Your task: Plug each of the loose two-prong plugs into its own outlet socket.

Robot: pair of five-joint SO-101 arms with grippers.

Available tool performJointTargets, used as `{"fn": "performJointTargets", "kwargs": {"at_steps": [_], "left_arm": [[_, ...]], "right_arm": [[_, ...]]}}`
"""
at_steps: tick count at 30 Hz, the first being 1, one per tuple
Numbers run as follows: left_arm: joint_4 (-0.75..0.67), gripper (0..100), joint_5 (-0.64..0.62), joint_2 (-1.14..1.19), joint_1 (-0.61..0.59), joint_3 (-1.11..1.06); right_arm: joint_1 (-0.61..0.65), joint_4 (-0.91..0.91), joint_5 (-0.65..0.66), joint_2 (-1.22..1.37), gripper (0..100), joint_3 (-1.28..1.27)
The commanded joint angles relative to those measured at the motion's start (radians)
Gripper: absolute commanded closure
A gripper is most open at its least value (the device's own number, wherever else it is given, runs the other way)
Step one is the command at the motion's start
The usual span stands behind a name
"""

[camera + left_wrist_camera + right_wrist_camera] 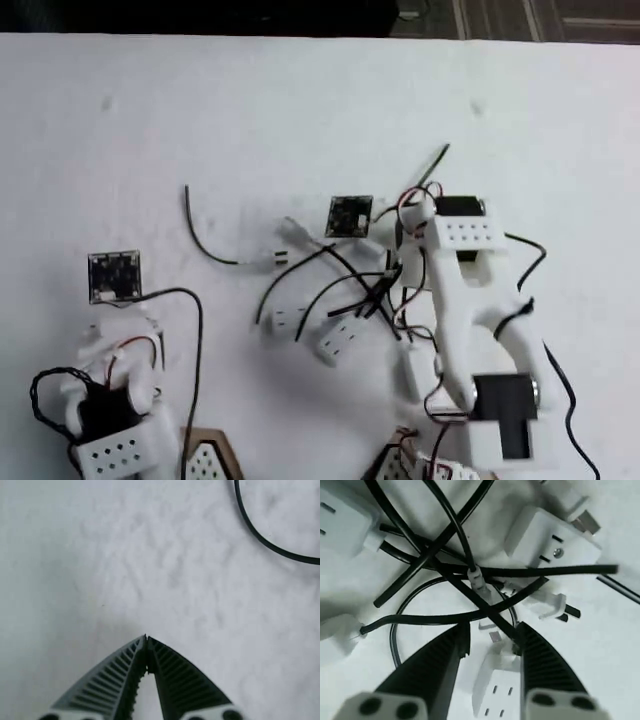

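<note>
My right gripper, partly open, straddles crossed black cables among three outlet sockets. One loose plug, at its 2 o'clock, lies left–right, prongs toward 3 o'clock. My left gripper is pinched closed, empty.

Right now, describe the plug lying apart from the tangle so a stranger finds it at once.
Start at the black cable tangle mid-table in the high view. Just beside it, toward the left arm, lies a small white plug. Unlike its neighbours, it ends one lone curved cord that nothing crosses.
</note>
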State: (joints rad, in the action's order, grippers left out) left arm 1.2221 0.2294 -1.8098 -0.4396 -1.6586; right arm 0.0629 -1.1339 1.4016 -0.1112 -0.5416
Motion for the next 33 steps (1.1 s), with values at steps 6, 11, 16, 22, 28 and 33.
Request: {"fn": "performJointTargets", "kwargs": {"at_steps": [6,11,16,22,28,33], "left_arm": [[-0.017,98,0.009,-0.01,-0.007,0.006],[-0.017,98,0.009,-0.01,-0.007,0.006],[-0.017,98,0.009,-0.01,-0.007,0.006],[-0.017,98,0.009,-0.01,-0.007,0.006],[-0.017,98,0.009,-0.01,-0.007,0.006],[-0.017,98,0.009,-0.01,-0.007,0.006]], "right_arm": [[-0.008,0.054,0.061,0.105,85.4,0.038],[-0.005,0.054,0.061,0.151,85.4,0.038],[-0.005,0.051,0.061,0.199,85.6,0.038],[-0.004,0.05,0.057,0.203,88.2,0.034],[0.016,-0.093,0.02,0.128,98.3,0.126],[0.016,-0.239,-0.081,-0.013,98.1,0.275]]}}
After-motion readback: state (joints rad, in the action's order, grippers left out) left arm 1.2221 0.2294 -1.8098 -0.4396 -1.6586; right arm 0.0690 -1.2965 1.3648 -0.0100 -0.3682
